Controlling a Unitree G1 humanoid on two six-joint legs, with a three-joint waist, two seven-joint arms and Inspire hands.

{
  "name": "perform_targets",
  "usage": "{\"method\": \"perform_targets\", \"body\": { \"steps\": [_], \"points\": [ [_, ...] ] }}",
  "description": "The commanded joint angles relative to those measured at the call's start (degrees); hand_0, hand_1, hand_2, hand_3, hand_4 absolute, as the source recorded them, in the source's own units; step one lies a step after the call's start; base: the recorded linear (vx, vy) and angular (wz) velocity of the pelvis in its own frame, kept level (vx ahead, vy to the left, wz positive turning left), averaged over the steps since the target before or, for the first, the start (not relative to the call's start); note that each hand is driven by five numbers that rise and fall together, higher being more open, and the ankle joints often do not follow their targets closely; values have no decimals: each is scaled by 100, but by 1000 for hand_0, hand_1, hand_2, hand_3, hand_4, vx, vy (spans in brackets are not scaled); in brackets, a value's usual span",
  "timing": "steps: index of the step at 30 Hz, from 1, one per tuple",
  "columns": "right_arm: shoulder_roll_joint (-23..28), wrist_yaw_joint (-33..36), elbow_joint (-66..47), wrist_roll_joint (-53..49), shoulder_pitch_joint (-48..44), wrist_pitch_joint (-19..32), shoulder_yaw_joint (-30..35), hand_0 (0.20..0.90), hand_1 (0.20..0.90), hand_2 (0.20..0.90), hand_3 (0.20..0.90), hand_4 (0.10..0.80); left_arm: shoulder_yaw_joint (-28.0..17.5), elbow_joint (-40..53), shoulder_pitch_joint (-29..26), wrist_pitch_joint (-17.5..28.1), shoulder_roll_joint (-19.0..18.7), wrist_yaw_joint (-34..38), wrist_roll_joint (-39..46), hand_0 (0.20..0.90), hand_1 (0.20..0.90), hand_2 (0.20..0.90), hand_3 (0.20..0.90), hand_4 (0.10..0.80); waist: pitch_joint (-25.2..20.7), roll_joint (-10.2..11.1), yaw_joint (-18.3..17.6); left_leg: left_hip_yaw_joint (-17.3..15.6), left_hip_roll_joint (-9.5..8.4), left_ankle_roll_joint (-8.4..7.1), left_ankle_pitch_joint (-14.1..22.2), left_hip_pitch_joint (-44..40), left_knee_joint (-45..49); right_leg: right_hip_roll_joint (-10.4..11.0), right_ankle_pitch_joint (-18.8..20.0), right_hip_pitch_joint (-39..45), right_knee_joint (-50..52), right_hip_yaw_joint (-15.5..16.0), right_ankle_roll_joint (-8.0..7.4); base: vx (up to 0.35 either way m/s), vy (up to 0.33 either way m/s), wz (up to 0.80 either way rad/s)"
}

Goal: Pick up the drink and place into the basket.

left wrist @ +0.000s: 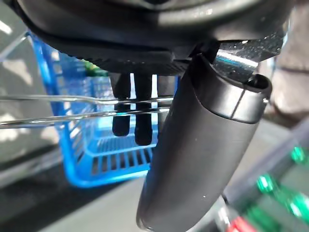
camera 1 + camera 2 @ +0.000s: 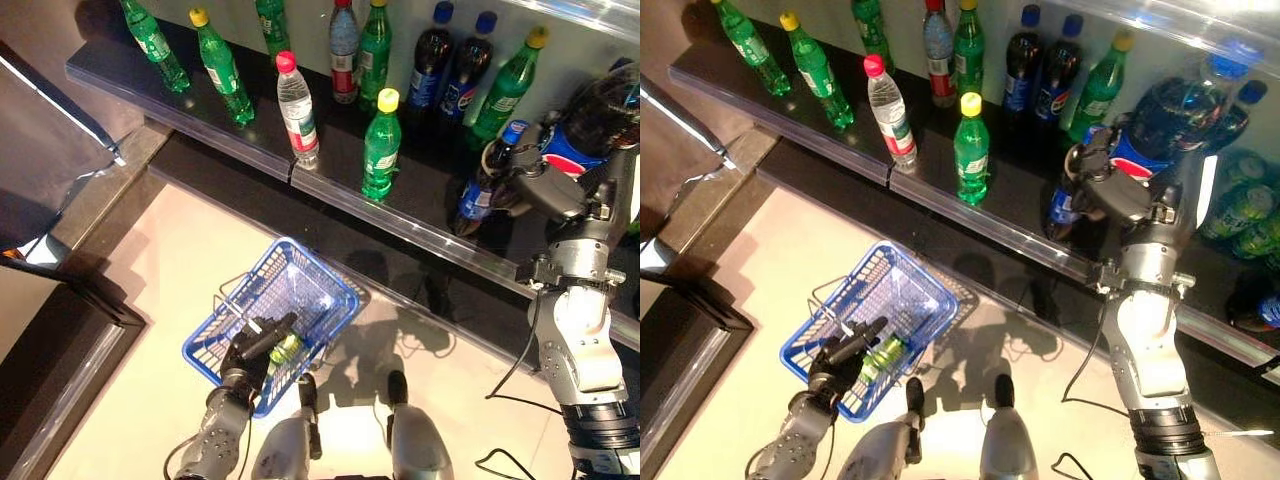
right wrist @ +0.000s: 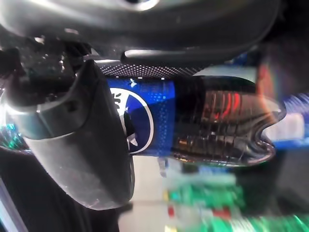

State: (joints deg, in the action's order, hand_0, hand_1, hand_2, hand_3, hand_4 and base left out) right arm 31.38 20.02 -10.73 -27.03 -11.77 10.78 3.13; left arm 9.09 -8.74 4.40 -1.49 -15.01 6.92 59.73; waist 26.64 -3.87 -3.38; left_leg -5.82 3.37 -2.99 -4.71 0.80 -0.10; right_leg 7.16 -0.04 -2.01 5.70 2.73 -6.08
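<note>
My right hand [image 2: 535,185] is up at the shelf, shut round a dark cola bottle [image 2: 473,200] with a blue cap and blue label. The right wrist view shows that cola bottle [image 3: 193,121] lying between thumb and fingers. It is held up off the dark shelf [image 2: 330,185]. Low in the view, my left hand [image 2: 252,348] is at the near rim of the blue basket [image 2: 300,285]. The wire handles [image 1: 58,108] cross its straight fingers [image 1: 129,113], with the thumb on the near side. A green bottle [image 2: 285,350] lies inside the basket by that hand.
Several more bottles stand on the shelf: a clear one with a red cap [image 2: 298,110], a green one with a yellow cap [image 2: 381,145], and other green and dark ones behind. More green bottles [image 2: 1240,215] fill a lower level at the right. A dark counter edge [image 2: 60,300] is on the left.
</note>
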Motion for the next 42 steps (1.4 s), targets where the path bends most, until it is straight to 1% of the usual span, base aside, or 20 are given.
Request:
{"method": "perform_targets", "body": {
  "steps": [1,6,11,12,15,17,20,24,25,26,29,32,33,35,39,41,42],
  "points": [
    [60,-679,-1008,-26,131,489,-442,300,300,300,200,100,-128,2029,-78,170,-546,-1088,259,300,300,300,200,100,-1552,131,26,-103,-294,180,766,-25,659,-367,-172,245,-135,-6,379,-10,66,2],
    [-192,-1104,-1100,-271,480,196,-974,300,300,300,200,100,-151,2764,-57,-99,-813,-1300,657,300,300,300,200,100,-1597,107,111,-32,-330,193,748,-153,584,-346,-185,381,-168,83,343,16,40,1],
    [-325,-1163,-1141,-218,742,-13,-1590,300,300,300,200,100,-169,3304,-44,-330,-1073,-1388,911,300,300,300,200,100,-1665,82,187,-3,-338,192,707,-270,461,-300,-196,479,-223,192,302,33,50,5],
    [-323,-1135,-1138,-104,777,-57,-1673,300,300,300,200,100,-193,3403,-43,-390,-1126,-1414,969,300,300,300,200,100,-1671,76,197,-8,-337,190,702,-270,457,-291,-205,481,-221,212,298,13,60,7],
    [-242,-1198,-1192,-196,801,-140,-1905,300,300,300,200,100,-160,3601,-61,-511,-1266,-1437,1252,300,300,300,200,100,-1645,46,211,-8,-334,187,690,-244,468,-268,-221,448,-186,264,296,-14,61,5],
    [-198,-1244,-1179,-182,792,-126,-2009,300,300,300,200,100,-147,3602,-70,-578,-1343,-1508,1413,300,300,300,200,100,-1625,31,218,4,-339,187,686,-234,476,-255,-224,434,-169,286,295,-7,46,2],
    [-137,-1147,-1079,-188,562,-12,-2291,300,300,300,200,100,42,3647,-124,-806,-1482,-1547,1652,300,300,300,200,100,-1581,12,265,42,-362,196,690,-218,523,-233,-229,435,-143,342,295,7,33,4],
    [-64,-749,-878,-194,-239,188,-2729,300,300,300,200,100,537,3636,-451,-826,-1666,-1661,1527,300,300,300,200,100,-1429,-23,377,149,-430,214,726,4,809,-200,-255,314,17,440,351,-38,9,12],
    [-67,-742,-868,-192,-269,197,-2742,300,300,300,200,100,550,3631,-467,-832,-1668,-1671,1519,300,300,300,200,100,-1420,-24,377,154,-432,215,729,15,823,-199,-258,307,26,444,353,-65,4,10],
    [-110,-604,-745,-231,-646,227,-2901,300,300,300,200,100,743,3625,-658,-841,-1761,-1691,1553,300,300,300,200,100,-1329,-45,417,195,-458,216,739,102,951,-188,-273,252,123,486,376,-46,4,7],
    [-301,-369,-439,-202,-1155,206,-3184,300,300,300,200,100,1059,3564,-974,-940,-1754,-1613,1688,300,300,300,200,100,-1232,-80,470,284,-511,219,768,224,1178,-166,-317,204,292,543,410,7,20,16],
    [-454,-276,-202,-141,-1358,58,-3417,300,300,300,200,100,1294,3504,-1136,-959,-1669,-1598,1756,300,300,300,200,100,-1214,-125,491,338,-543,225,783,248,1276,-145,-355,193,405,559,432,85,60,24],
    [-539,-213,59,-66,-1445,-21,-3613,300,300,300,200,100,1471,3492,-1244,-901,-1603,-1623,1833,300,300,300,200,100,-1198,-168,500,364,-576,231,785,286,1354,-119,-380,182,477,565,449,96,93,18],
    [-595,-218,211,-34,-1460,-135,-3723,300,300,300,200,100,1570,3492,-1298,-873,-1548,-1699,1846,300,300,300,200,100,-1190,-200,502,380,-597,236,789,307,1388,-104,-400,163,527,571,457,66,103,10],
    [-830,-231,1191,440,-1544,-89,-4166,300,300,300,200,100,1961,3501,-1637,-602,-1444,-2059,1997,300,300,300,200,100,-1070,-291,512,402,-678,253,824,473,1584,-8,-466,31,709,603,474,4,95,7],
    [-885,-243,1411,562,-1619,-155,-4248,300,300,300,200,100,2037,3483,-1765,-459,-1414,-2138,1962,300,300,300,200,100,-1024,-303,509,391,-685,257,826,519,1611,7,-477,-20,749,607,483,-45,46,4],
    [-944,-237,1669,635,-1697,-109,-4323,300,300,300,200,100,2109,3477,-1897,-342,-1403,-2143,1953,300,300,300,200,100,-982,-315,512,390,-699,255,821,578,1645,17,-487,-71,786,606,490,-72,42,3]
  ]
}}
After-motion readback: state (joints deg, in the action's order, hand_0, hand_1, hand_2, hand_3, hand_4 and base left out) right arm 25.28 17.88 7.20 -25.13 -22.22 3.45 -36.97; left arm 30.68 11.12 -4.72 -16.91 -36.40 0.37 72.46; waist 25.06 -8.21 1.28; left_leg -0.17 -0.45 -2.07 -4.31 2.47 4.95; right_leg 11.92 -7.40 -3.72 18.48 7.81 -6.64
